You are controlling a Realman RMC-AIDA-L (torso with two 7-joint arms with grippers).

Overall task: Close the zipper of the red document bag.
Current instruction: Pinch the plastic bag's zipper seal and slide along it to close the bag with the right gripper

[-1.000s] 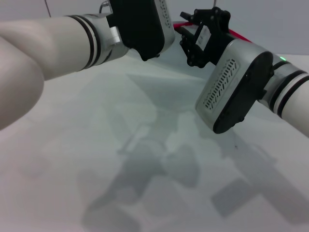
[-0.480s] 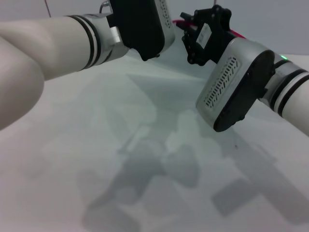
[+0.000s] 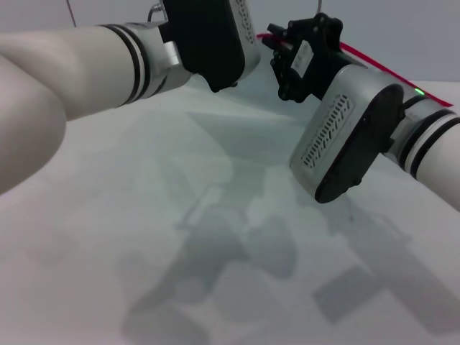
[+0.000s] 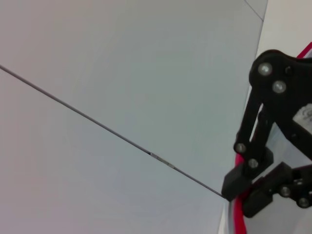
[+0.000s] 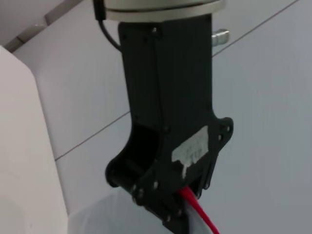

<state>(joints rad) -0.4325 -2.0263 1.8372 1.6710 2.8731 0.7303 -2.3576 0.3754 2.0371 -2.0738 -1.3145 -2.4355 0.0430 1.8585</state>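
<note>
Both tools are held at the zipper (image 3: 374, 66) at twelve o'clock: left tool (image 5: 181, 207) gripping it, right tool (image 3: 277, 52) gripping it too; uneven pull could jam it.

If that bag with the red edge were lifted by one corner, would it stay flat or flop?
It would probably flop: the red document bag looks like thin, translucent film, so it is likely light too. Its zipper runs straight beyond the right hand, so that edge is probably stiffer. The left hand also grips there, perhaps because smooth film slips.
</note>
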